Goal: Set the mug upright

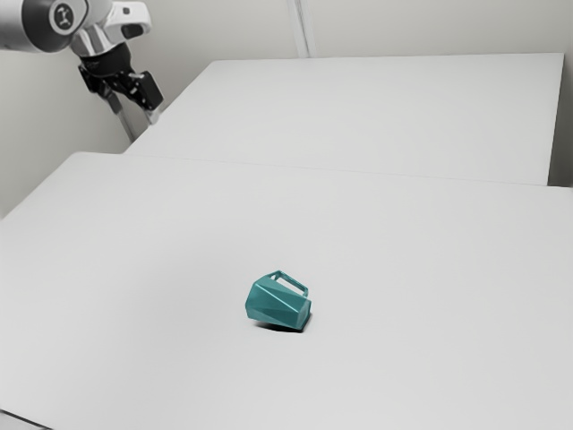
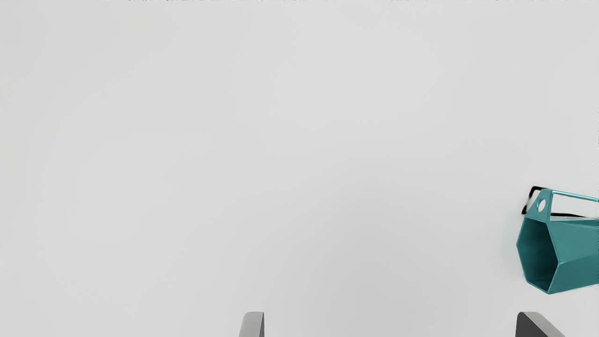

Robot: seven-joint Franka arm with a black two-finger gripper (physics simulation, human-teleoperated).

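Observation:
The black gripper [image 1: 134, 103] hangs at the exterior view's upper left, well away from the mug and higher than the table. A teal faceted mug [image 1: 278, 302] lies on its side on the table, its handle raised toward the back. In the wrist view the mug [image 2: 573, 252] shows its hollow mouth and handle, its base end cut off by the picture's edge. My gripper [image 2: 390, 323] is open there, the fingertips wide apart with nothing between them.
The white table [image 1: 161, 260] extends around the mug. Behind it is another white surface [image 1: 385, 107], in front of a pale wall [image 1: 430, 27]. A dark line crosses the exterior view's lower left corner.

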